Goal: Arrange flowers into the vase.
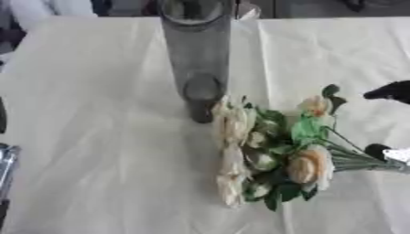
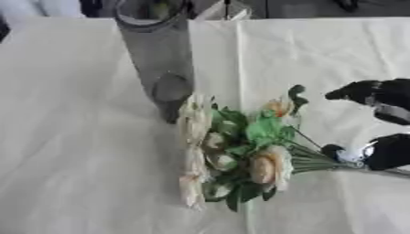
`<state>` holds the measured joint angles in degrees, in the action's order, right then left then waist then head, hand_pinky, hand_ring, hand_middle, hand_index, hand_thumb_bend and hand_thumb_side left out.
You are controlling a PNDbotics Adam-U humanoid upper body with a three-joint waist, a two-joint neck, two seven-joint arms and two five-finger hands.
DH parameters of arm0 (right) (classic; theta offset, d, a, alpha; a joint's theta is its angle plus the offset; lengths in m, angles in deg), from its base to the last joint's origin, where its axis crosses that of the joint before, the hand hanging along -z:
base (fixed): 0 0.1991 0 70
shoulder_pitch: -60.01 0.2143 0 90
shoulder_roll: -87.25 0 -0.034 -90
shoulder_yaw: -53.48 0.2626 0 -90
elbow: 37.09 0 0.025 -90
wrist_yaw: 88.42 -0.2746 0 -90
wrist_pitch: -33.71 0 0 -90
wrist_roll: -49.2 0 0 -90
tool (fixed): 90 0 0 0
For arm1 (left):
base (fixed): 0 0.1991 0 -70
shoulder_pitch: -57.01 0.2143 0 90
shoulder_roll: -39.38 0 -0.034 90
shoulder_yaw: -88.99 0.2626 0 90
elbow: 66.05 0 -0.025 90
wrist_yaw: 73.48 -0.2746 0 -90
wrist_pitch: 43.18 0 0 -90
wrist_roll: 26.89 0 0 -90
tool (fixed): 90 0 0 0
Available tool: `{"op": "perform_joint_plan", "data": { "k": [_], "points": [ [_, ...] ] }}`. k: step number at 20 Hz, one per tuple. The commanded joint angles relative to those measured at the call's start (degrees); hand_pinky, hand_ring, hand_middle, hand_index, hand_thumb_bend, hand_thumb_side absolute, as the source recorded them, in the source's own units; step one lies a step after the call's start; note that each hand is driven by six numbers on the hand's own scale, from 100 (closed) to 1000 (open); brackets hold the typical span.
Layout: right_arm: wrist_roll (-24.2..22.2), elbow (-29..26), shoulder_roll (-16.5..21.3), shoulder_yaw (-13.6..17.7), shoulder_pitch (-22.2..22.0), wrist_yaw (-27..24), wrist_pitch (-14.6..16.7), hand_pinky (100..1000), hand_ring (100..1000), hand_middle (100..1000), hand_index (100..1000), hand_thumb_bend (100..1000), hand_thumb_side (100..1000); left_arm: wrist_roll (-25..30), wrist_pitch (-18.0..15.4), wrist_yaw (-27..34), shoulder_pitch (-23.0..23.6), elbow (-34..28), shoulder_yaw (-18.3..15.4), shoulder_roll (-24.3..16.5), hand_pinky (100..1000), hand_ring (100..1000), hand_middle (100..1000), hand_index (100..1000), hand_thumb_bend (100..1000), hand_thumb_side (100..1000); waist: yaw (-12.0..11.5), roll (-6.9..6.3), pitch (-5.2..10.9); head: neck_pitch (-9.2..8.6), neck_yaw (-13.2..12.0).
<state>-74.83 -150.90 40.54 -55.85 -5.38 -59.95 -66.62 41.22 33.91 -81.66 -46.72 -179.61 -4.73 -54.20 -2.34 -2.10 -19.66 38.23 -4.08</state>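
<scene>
— Flowers (image 2: pixel 232 155): where?
— Lying on the worktop (image 2: pixel 80 137), blooms just beside the upright vase (image 2: pixel 160 64).
— Right hand (image 2: pixel 380 151)?
— Its fingers (image 2: pixel 335 151) are open beside the stems at the right edge.
— Left hand?
— Partly in view at the left edge.

Cream bouquet (image 2: pixel 236 155) flat beside upright glass vase (image 1: pixel 196 55)

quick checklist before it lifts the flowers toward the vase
1. Vase upright, mouth open: ok.
2. Vase holds no flowers yet: ok.
3. Right hand at the stems of the flowers: ok.
4. Fingers actually closed round the stems: no.
5. Blooms lie beside the vase base, possibly touching: cannot tell.
6. Left hand out of the way: ok.
</scene>
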Motion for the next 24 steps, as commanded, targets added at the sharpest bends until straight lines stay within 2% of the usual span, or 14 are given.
{"op": "perform_joint_plan", "data": {
  "k": [1,4,8,11,13,15,18,24],
  "points": [
    [-0.82,-0.79,0.9,0.02,0.77,0.69,-0.69,773,881,877,1000,249,659,0.88,-0.5,0.07,-0.79,-1.03,0.21,-0.4,760,896,900,934,100,1000,-0.06,-0.57,-0.24,-1.78,0.63],
    [-1.34,-0.79,0.36,-0.75,1.32,1.2,-1.06,769,877,871,1000,264,665,1.47,-0.71,0.5,-1.01,-1.03,0.19,-0.17,760,895,899,934,100,1000,0.09,-0.71,-0.89,-3.18,1.48],
    [-1.71,-0.79,-0.37,-1.5,1.72,2.74,-1.48,749,856,860,1000,330,688,1.92,-0.72,0.74,-1.29,-1.03,0.27,0.1,758,893,897,933,100,1000,0.35,-0.82,-1.5,-4.47,2.44],
    [-2.07,-0.79,-0.73,-2.05,1.68,4.4,-1.95,745,848,854,1000,393,708,2.03,-0.64,0.81,-1.33,-1.03,0.29,0.21,758,892,896,933,100,1000,0.37,-0.78,-1.62,-4.72,3.09],
    [-2.41,-0.79,-0.97,-2.46,1.69,5.45,-1.96,738,835,843,1000,476,730,2.09,-0.64,0.84,-1.35,-1.03,0.3,0.24,758,891,895,933,100,1000,0.25,-0.75,-1.59,-4.64,3.34],
    [-2.65,-0.79,-1.15,-2.66,1.76,6.36,-1.4,711,796,815,1000,498,740,2.17,-0.62,0.82,-1.26,-1.03,0.28,0.22,758,890,894,933,100,1000,0.15,-0.73,-1.49,-4.51,3.49],
    [-2.1,-0.79,-1.05,-2.5,1.79,9.01,0.12,686,754,763,979,461,735,2.21,-0.63,0.84,-1.16,-1.03,0.23,0.24,757,889,893,934,100,1000,0.17,-0.65,-1.38,-4.33,3.64],
    [-1.97,-0.79,-1.41,-3.79,1.23,14.2,3.42,677,754,760,973,416,717,2.48,-0.6,0.96,-1.41,-1.03,0.33,0.19,757,887,891,934,100,1000,0.12,-0.57,-1.19,-3.74,3.4]
  ]
}}
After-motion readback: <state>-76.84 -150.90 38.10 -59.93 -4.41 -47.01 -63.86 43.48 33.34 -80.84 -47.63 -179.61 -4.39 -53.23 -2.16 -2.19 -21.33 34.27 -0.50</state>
